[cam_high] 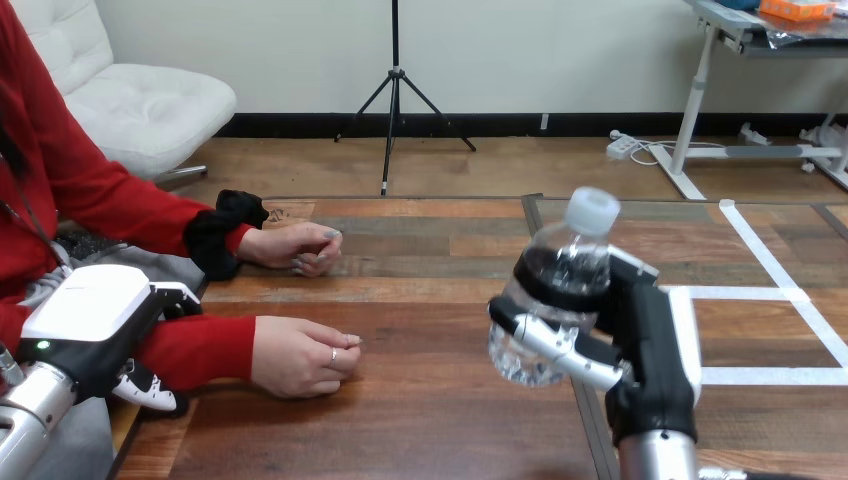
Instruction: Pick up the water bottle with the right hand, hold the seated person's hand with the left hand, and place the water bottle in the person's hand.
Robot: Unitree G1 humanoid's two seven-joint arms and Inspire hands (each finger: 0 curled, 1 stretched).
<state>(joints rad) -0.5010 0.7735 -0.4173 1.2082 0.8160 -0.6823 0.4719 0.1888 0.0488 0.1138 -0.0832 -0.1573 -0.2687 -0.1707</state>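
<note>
At the wooden table (pixel 420 420), right side | right robot hand (pixel 652 335) grips water bottle (pixel 582 238)

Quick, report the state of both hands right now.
Left hand: against the person's forearm; half open; whether it is closing cannot be told.
Right hand: closed, fingers curled round the water bottle.

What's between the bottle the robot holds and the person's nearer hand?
Nothing: the head view shows bare wooden table between the water bottle in the right hand and the person's nearer hand.
</note>
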